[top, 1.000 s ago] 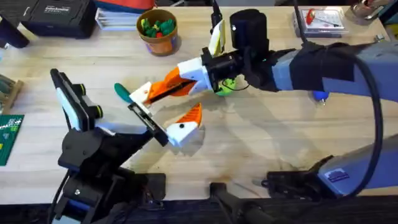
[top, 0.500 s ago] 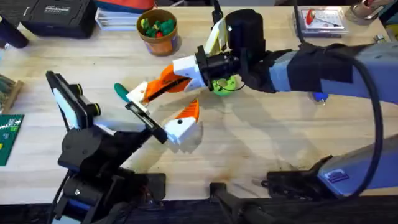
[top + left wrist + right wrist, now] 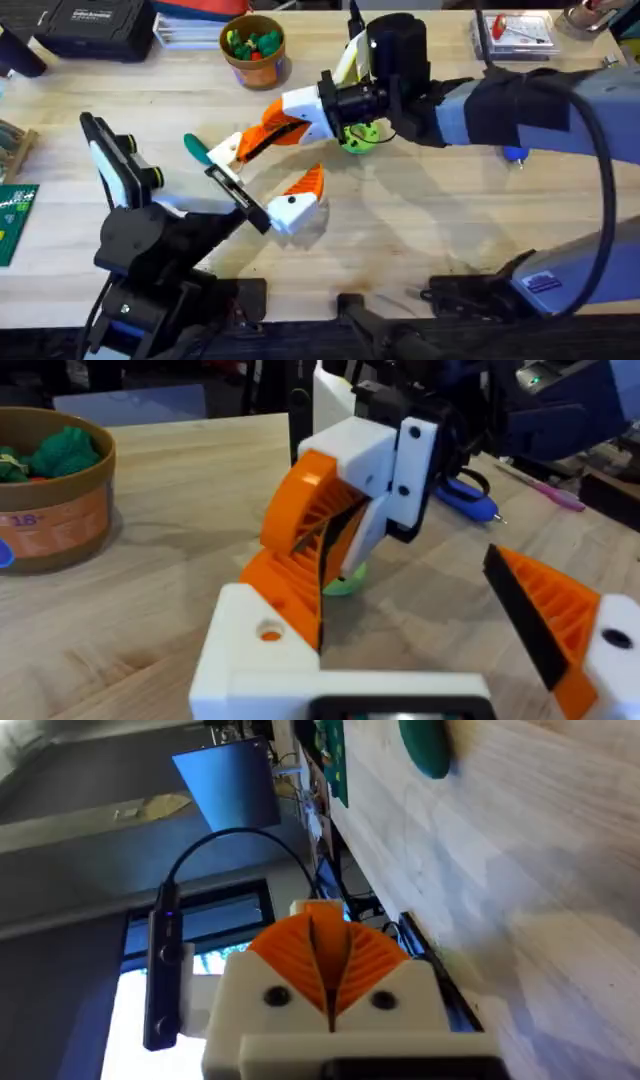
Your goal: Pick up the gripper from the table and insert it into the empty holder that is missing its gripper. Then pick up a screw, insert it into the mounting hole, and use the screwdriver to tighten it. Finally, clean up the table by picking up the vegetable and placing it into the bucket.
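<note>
Seating risk: the gripper [image 3: 283, 578] lies against the holder [image 3: 250, 655], which is the bare white mount on the left hand [image 3: 268, 170]. If it goes in tilted, the wedge may jam or stop short of the mounting hole, and the screw would then have nothing to bite.
Right hand: it reaches across the worktop [image 3: 420, 240] with its orange pads [image 3: 360, 960] closed together. Its tips are at the gripper, though a real pinch cannot be confirmed. Letting go early could let the wedge slide out and drop.
Left hand: it is spread wide, with the bare mount on one side and the fitted orange finger [image 3: 545, 610] on the other. Any shift of this arm during the push would probably spoil the alignment.
Crowding: the vegetable [image 3: 196, 148] lies on the worktop just beside the holder, so a sweep of either arm could knock it away. The lime-green disc [image 3: 360, 136] sits under the right wrist.
Screwdriver: it [image 3: 468, 498] rests on the worktop, partly under the right arm, and a careless retreat might roll it.
Bucket: it [image 3: 256, 62] stands well apart at the far side and already holds toy pieces.
Writing: "18" reads on the bucket's orange band in the left wrist view. The print on the green circuit board [image 3: 14, 215] is too small to read.
</note>
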Robot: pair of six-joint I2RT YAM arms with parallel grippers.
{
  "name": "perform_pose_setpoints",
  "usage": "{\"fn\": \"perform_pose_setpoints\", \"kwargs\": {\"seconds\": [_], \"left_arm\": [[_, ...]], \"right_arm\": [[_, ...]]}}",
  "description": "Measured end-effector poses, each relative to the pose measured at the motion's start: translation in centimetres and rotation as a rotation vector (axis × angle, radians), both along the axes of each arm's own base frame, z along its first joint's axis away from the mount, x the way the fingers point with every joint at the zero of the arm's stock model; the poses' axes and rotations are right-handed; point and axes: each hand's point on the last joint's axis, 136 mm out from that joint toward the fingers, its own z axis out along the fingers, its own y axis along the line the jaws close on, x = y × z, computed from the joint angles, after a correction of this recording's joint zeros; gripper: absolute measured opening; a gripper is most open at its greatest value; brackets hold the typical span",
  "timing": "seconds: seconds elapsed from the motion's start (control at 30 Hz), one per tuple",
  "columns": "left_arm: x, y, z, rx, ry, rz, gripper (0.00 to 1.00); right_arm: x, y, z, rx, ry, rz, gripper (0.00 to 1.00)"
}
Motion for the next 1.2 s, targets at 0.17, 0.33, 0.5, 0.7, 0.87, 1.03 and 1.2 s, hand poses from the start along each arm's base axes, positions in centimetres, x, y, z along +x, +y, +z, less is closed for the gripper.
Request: {"fn": "perform_pose_setpoints", "kwargs": {"seconds": [0.17,0.33,0.5,0.7,0.87,1.03,1.2], "left_arm": [[-0.1,-0.1,0.0,-0.004,0.004,-0.007,0.986],[-0.4,-0.4,-0.1,-0.008,0.012,-0.030,0.986],[-0.5,-0.5,-0.1,-0.008,0.012,-0.038,0.986],[-0.1,-0.2,-0.2,-0.005,0.018,-0.015,0.986],[0.1,0.1,-0.2,-0.005,0.019,0.002,0.986],[0.1,0.1,-0.2,-0.005,0.019,0.001,0.986],[0.1,0.1,-0.2,-0.005,0.019,0.001,0.986]], "right_arm": [[-0.5,-0.1,-0.2,-0.007,0.037,0.020,0.008],[-0.7,-0.5,-0.4,-0.019,0.076,0.032,0.008],[-0.7,-0.4,-0.4,-0.020,0.078,0.033,0.008],[-1.4,0.9,-0.4,-0.038,0.048,0.029,0.008],[-1.9,2.0,-0.3,-0.052,0.019,0.016,0.008],[-1.8,1.9,-0.3,-0.055,0.018,0.011,0.008],[-1.5,2.1,-0.3,-0.058,0.004,-0.005,0.008]]}}
